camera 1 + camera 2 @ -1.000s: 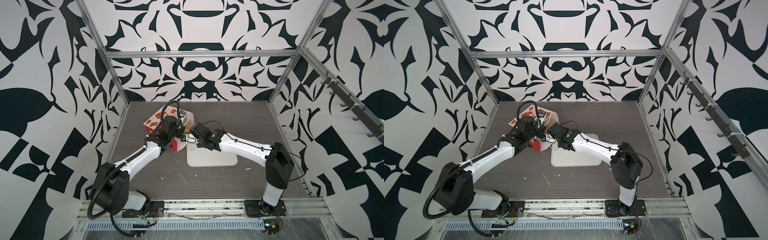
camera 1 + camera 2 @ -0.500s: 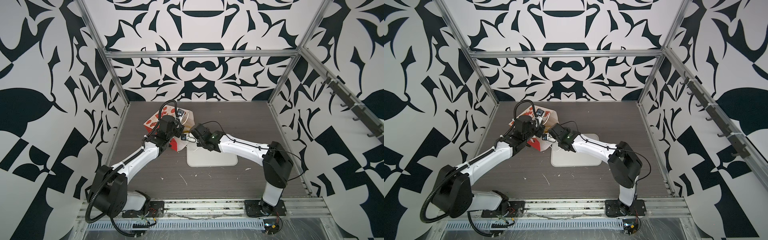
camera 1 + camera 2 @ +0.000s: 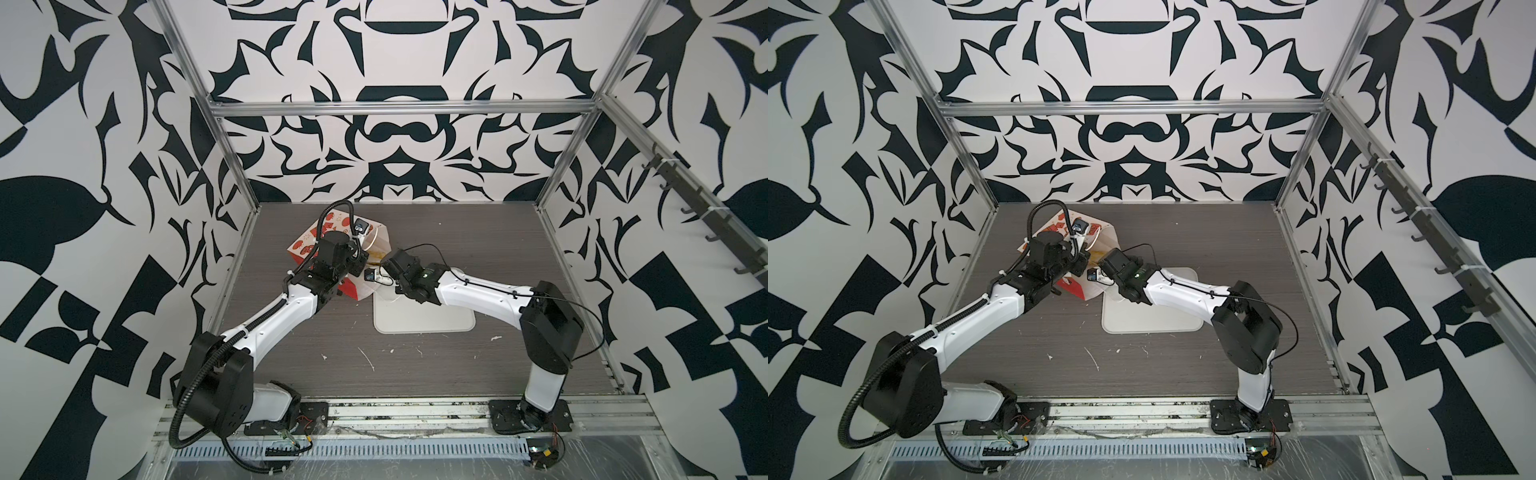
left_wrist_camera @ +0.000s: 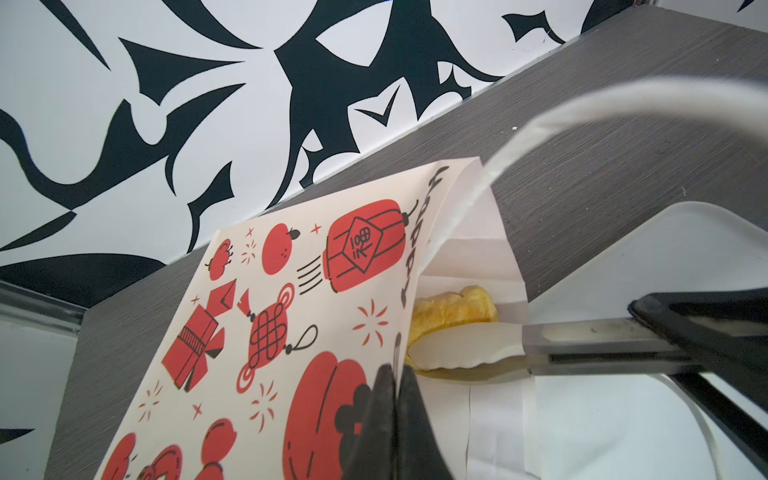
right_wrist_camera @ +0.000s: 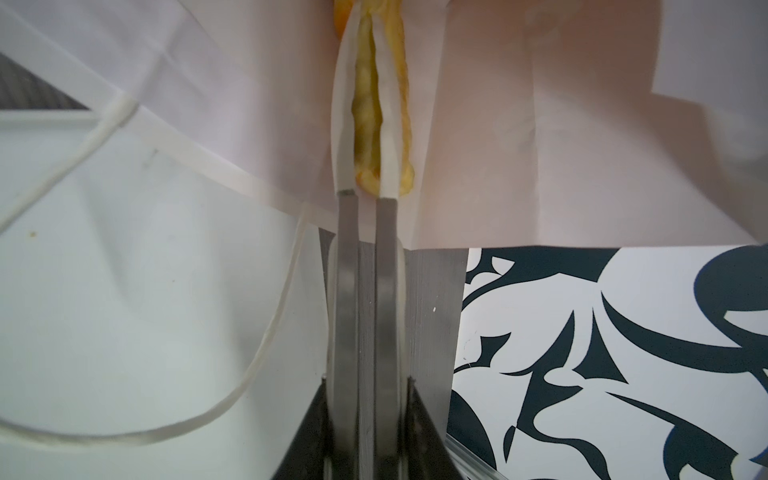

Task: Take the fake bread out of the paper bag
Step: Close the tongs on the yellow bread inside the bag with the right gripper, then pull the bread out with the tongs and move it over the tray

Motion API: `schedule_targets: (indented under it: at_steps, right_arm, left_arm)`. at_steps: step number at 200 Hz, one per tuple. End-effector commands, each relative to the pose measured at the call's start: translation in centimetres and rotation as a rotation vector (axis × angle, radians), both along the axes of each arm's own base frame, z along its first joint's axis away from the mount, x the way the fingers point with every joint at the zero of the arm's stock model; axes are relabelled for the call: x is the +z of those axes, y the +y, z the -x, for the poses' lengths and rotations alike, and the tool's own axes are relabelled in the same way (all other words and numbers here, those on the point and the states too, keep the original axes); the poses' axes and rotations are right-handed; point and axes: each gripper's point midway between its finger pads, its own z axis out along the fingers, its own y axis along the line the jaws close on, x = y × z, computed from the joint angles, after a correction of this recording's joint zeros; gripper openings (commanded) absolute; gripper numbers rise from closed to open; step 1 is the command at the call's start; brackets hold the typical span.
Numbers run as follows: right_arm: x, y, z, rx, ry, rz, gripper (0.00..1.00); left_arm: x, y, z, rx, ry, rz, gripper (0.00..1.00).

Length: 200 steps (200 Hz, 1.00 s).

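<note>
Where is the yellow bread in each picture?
In a top view: the fake bread is a small yellow bit in the mouth of the paper bag, back left on the table.
In a top view: the same spot.
Left wrist view: it pokes out of the bag's mouth.
Right wrist view: it is pinched in the right gripper, inside the bag.
Shared landmark: the paper bag.

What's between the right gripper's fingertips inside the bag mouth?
A yellow piece of fake bread, pinched by the right gripper just inside the paper bag; the right wrist view shows it.
</note>
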Motion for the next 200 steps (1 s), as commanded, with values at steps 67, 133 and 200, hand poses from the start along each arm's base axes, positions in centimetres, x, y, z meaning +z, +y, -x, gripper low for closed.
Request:
schedule_targets:
  at_steps: [67, 133, 200]
  right_arm:
    - [6.2, -0.7, 3.5, -0.058, 0.171, -0.154, 0.05]
    - [6.7, -3.6, 6.7, -0.312, 0.565, -0.360, 0.04]
    - [9.3, -6.0, 10.9, -0.489, 0.893, -0.767, 0.06]
  left_arm:
    - [1.4, -0.9, -2.3, 0.027, -0.066, 0.042, 0.00]
    - [0.8, -0.8, -2.9, 0.045, -0.080, 0.034, 0.00]
    - [0.9, 0.0, -3.7, 0.101, -0.100, 0.004, 0.00]
